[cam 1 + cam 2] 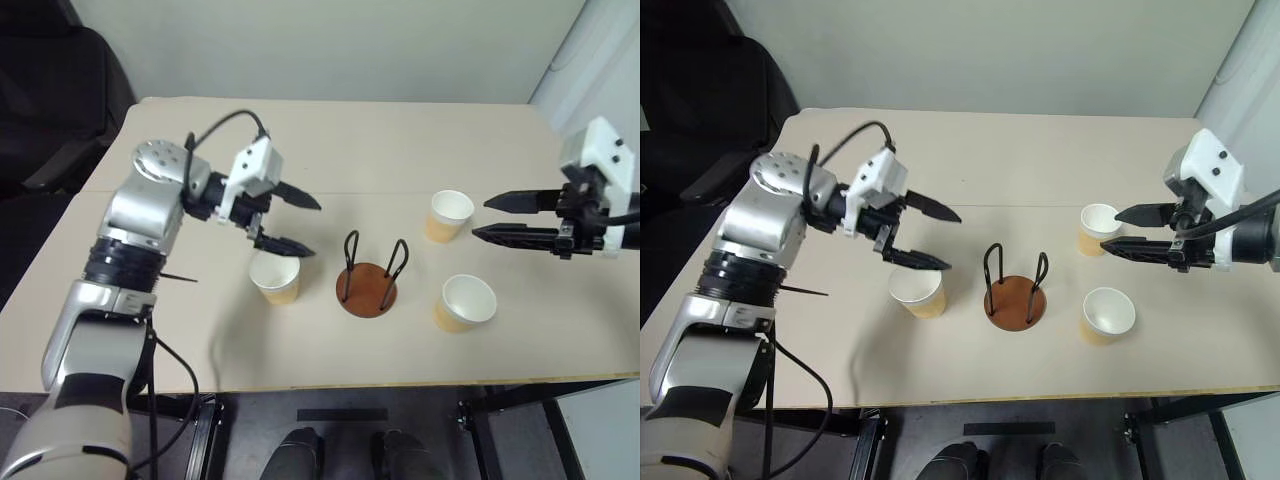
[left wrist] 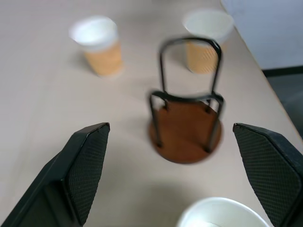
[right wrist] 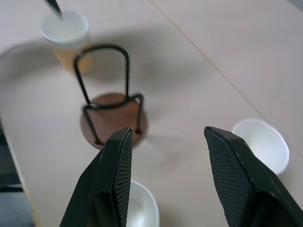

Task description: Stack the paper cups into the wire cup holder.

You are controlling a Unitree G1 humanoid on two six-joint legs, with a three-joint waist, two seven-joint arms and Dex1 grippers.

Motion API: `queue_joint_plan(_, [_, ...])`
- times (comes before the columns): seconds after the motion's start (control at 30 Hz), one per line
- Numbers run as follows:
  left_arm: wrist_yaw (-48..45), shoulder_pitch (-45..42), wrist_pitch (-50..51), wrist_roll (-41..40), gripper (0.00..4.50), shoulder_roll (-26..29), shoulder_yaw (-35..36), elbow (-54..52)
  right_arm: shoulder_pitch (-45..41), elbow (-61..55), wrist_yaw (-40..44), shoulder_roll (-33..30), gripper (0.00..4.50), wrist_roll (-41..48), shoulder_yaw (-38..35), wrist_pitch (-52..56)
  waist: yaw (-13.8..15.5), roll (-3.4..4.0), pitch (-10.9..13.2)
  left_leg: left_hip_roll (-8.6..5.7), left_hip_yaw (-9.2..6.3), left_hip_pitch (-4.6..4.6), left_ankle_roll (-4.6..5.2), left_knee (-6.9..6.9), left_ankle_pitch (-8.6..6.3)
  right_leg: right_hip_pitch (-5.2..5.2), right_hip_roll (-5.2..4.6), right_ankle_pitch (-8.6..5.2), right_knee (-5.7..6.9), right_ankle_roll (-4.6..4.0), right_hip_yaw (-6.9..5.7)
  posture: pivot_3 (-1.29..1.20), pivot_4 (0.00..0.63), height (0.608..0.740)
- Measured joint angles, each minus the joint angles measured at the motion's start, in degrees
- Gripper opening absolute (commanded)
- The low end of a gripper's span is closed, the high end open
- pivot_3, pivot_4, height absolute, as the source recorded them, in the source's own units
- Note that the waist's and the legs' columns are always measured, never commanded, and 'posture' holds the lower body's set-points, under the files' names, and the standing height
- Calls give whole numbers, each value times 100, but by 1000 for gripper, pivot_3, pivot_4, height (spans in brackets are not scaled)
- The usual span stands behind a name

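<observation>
Evidently no cup has gone in yet: the wire cup holder (image 1: pixel 368 286) stands empty mid-table (image 1: pixel 400 150), with three paper cups upright around it. Left gripper (image 1: pixel 295 222) hangs above the left cup (image 1: pixel 275 277), fingers spread and gripping nothing; right gripper (image 1: pixel 495 218) hovers near the far cup (image 1: pixel 449 216), parted and empty, the near cup (image 1: pixel 465 302) below it. Judged step: choosing a first cup; next calls for descending squarely around one. Right wrist view reveals the holder's two separate wire loops, also plain from overhead
</observation>
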Motion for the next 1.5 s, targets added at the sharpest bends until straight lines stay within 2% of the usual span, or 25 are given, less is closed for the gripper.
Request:
queue_joint_plan(0.23, [-3,58,124,-25,4479,34,92,-47,-257,745,361,45,2377,-1636,1257,-1107,-25,-1,0,0,0,0,3,0,0,-1,-1,0,1,0,-1,0,150,740])
queue_joint_plan(0.43, [-33,279,278,-69,4479,231,139,-300,-761,1575,658,658,2377,-2903,2155,-1955,-83,0,0,1,1,-1,5,-1,1,-7,0,0,4,0,-1,0,150,740])
queue_joint_plan(0.7, [-30,433,108,-28,4479,791,366,-242,-1249,2300,1032,1070,2377,-3742,2398,-2490,-81,-1,0,-1,-2,-3,6,-9,2,-8,-2,0,-5,-1,-2,0,150,740])
queue_joint_plan(1.07, [4,460,16,-22,4479,808,406,-206,-1969,3356,1418,1845,2377,-4524,2669,-3123,-118,0,0,0,-3,-3,6,-17,2,-12,-3,0,-7,-3,-3,0,150,740])
queue_joint_plan(1.5, [27,497,15,-23,4479,814,424,-206,-2467,5266,1543,2496,2377,-5556,2966,-4275,-124,0,1,-3,-2,-5,6,-25,2,-14,-6,-1,-10,-4,-3,0,150,740])
